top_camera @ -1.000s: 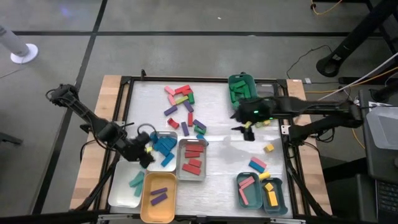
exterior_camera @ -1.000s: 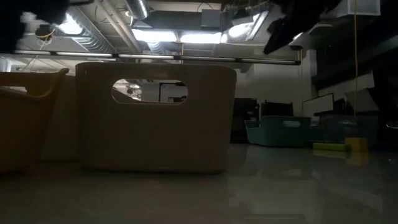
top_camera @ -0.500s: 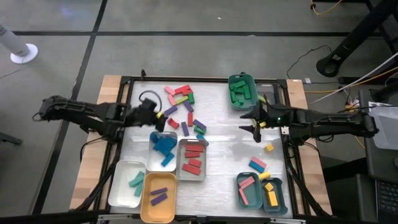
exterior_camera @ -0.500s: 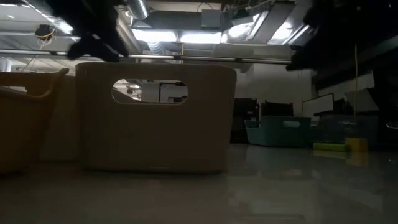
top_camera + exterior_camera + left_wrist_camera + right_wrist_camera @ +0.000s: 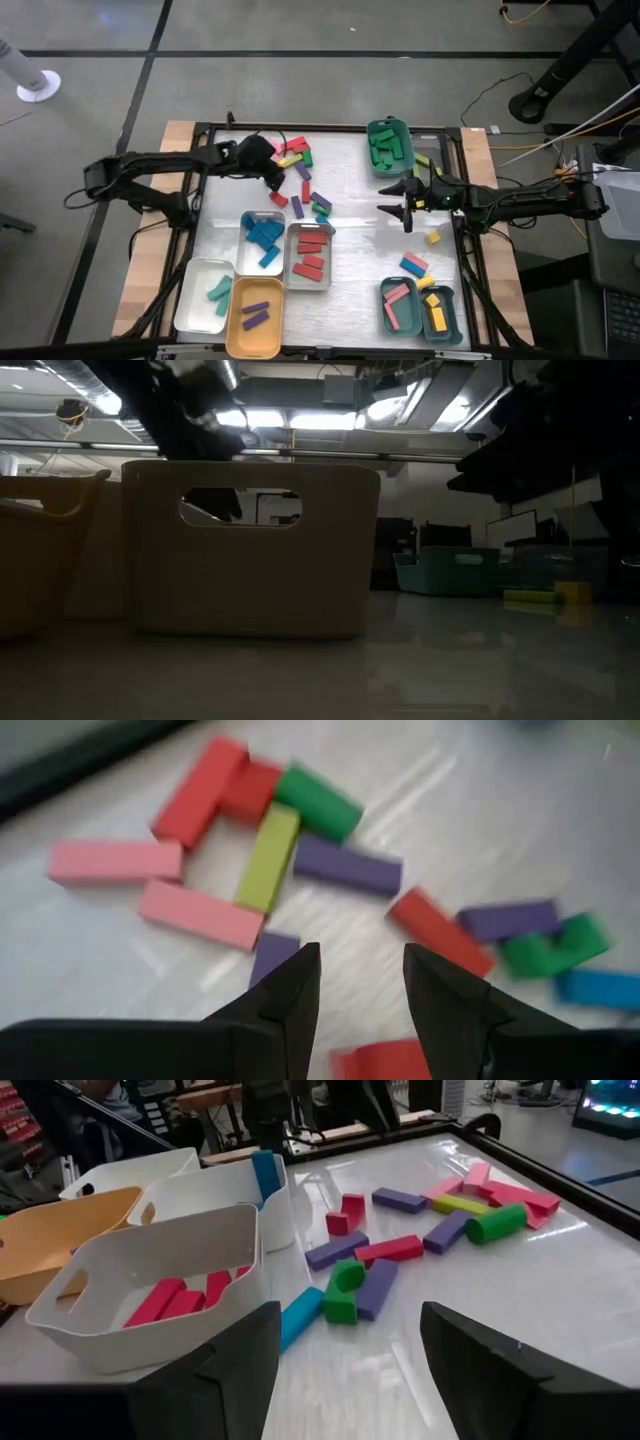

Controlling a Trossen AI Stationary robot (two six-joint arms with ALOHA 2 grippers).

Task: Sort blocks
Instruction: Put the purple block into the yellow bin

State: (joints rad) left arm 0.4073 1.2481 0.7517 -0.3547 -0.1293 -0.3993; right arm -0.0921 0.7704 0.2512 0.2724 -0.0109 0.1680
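Loose blocks point(image 5: 297, 172) in red, pink, purple, green, lime and blue lie in a pile on the far middle of the table. My left gripper point(image 5: 274, 183) hangs open over the pile's left side. In the left wrist view its fingers point(image 5: 290, 990) stand above a purple block point(image 5: 272, 952) and touch nothing. My right gripper point(image 5: 396, 208) is open to the right of the pile, pointing nearly level toward it. The right wrist view shows the pile point(image 5: 400, 1245) ahead of the right gripper point(image 5: 345, 1350).
Near the front left stand a white tray with blue blocks point(image 5: 262, 238), a grey tray with red ones point(image 5: 310, 255), a white tray point(image 5: 208, 295) and an orange tray point(image 5: 255, 315). A green tray point(image 5: 388, 145) sits far right, with teal trays point(image 5: 418, 306) near right. A yellow block point(image 5: 432, 237) lies loose.
My left gripper has swung from beside the tray of blue blocks toward the table's far edge and right, ending over the loose pile, and has rolled on the way. My right gripper has sunk toward the table and tipped from pointing down to nearly level.
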